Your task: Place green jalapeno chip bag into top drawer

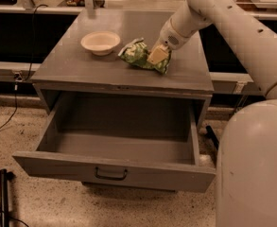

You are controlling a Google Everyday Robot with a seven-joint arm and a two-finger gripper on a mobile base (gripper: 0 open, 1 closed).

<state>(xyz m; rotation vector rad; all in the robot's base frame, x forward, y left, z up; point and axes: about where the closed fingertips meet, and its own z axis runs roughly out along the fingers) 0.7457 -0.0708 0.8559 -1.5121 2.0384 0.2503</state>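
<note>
The green jalapeno chip bag (137,54) lies on the grey cabinet top (72,65), right of a cream bowl. My gripper (157,56) is down on the bag's right end, its pale finger (158,55) lying over the bag. The top drawer (116,141) is pulled wide open below, empty inside, with a dark bar handle (111,174) at the middle of its front panel.
A cream round bowl (100,42) stands on the cabinet top left of the bag. My white arm (232,27) reaches in from the upper right and my base (254,164) fills the lower right. Cables (5,119) and a dark stand (3,197) are on the floor at left.
</note>
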